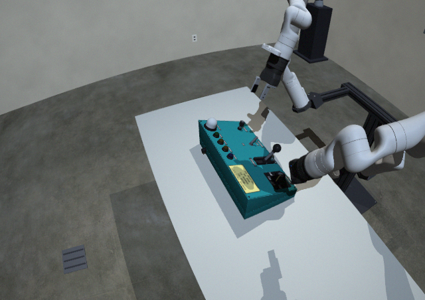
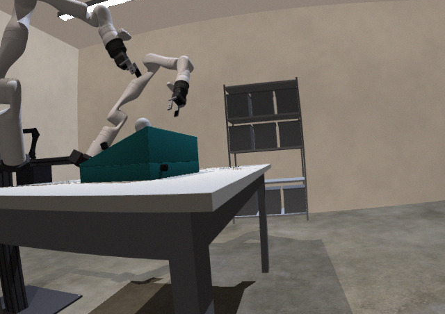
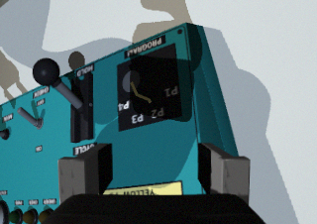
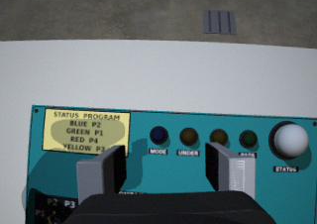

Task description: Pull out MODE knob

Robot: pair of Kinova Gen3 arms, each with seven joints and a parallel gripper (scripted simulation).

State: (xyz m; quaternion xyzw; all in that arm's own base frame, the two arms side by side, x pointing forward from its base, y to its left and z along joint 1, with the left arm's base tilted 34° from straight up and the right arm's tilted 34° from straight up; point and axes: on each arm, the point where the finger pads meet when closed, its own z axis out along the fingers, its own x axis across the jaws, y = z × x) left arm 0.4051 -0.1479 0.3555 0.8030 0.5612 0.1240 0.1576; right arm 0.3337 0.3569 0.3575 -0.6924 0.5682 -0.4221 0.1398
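Observation:
The teal console (image 1: 219, 166) (image 2: 172, 149) (image 4: 144, 181) stands on the white table. The dark blue MODE knob (image 1: 230, 156) (image 4: 158, 135) is the end one in a row of round knobs, nearest the yellow label plate. In the left wrist view it is hidden. My right gripper (image 1: 258, 93) (image 2: 135, 71) (image 4: 165, 161) is open and empty, high above the console, clear of the knobs. My left gripper (image 2: 172, 110) (image 3: 155, 162) is open and empty above the console's program end. Its fingers do not show in the top view.
Beside MODE are the UNDER knob (image 4: 188, 136), more knobs and the white STATUS dome (image 1: 211, 123) (image 4: 291, 141). The ball-ended HOLD/CYCLE lever (image 1: 271, 153) (image 3: 66, 94) sticks up beside the PROGRAM dial (image 3: 132, 80). A toggle (image 1: 254, 141) (image 3: 30, 117) is near the lever.

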